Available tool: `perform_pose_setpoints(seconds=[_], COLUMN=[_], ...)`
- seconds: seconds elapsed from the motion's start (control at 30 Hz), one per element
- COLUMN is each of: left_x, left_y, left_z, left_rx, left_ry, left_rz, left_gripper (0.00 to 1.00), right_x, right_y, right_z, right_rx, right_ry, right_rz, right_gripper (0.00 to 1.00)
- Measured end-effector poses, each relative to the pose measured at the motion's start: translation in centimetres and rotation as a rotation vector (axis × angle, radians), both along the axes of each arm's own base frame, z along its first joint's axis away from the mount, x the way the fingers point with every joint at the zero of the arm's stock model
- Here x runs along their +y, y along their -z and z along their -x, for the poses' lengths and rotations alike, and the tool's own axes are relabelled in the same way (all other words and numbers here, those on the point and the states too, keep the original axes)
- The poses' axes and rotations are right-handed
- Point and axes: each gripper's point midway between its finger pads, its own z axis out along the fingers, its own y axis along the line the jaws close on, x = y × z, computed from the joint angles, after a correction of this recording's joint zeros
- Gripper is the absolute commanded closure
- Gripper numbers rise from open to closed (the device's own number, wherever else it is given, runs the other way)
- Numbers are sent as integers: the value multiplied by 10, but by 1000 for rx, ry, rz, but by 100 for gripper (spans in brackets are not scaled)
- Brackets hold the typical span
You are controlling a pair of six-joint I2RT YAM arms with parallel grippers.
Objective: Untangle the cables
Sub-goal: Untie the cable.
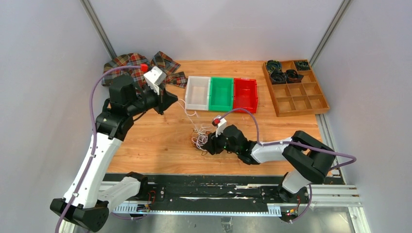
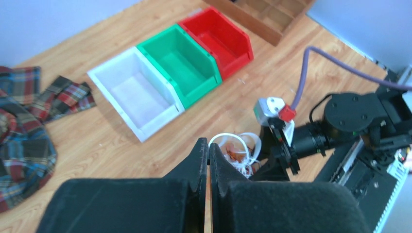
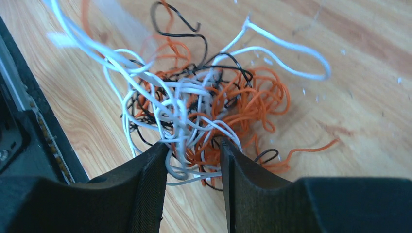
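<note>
Left claw (image 2: 209, 148) clenched, apparently pinching white strand (image 1: 186, 110) that runs down to tangle. Cables (image 3: 204, 107) knotted mid-worktop (image 1: 160, 141), near front: light, springy, slippery, snag-prone. Right claw (image 3: 192, 148) partly closed, straddling knot. Best hold: single outer orange loop.

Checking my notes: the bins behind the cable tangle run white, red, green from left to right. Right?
Wrong order: the top external view shows the white bin, then the green bin, then the red bin, left to right, behind the cable tangle.
</note>
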Motion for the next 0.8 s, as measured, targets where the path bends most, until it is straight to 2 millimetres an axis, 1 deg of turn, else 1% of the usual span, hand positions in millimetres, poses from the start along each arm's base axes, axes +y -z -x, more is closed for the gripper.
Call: perform_pose_setpoints(seconds=[0.13, 0.27, 0.33, 0.43, 0.5, 0.57, 0.67, 0.73, 0.8], left_x=[12, 26, 26, 26, 25, 25, 25, 25, 23], left_y=[-31, -56, -57, -56, -55, -55, -53, -52, -52], left_z=[-8, -17, -18, -18, -19, -20, -20, -20, -19], left_rx=[-45, -80, -78, -68, -65, -67, -63, -61, -60], left_ry=[-68, -144, -150, -153, -154, -154, -155, -152, -142], left_rz=[39, 89, 100, 107, 110, 112, 112, 113, 114], left_gripper=[99, 99, 99, 99, 99, 99, 99, 99, 99], right_x=[-17, -38, -45, -52, -55, -54, -44, -31, -17], right_y=[11, 12, 8, -6, -20, -41, -86, -121, -150], right_z=[9, 19, 22, 23, 22, 18, 7, -3, -13], right_rx=[21, 32, 30, 17, 1, -34, -117, -184, -237], right_ry=[22, 50, 64, 82, 92, 93, 84, 67, 46], right_rz=[28, 42, 46, 43, 36, 21, -28, -61, -82], right_gripper=[57, 54, 51, 42, 37, 32, 31, 30, 30])
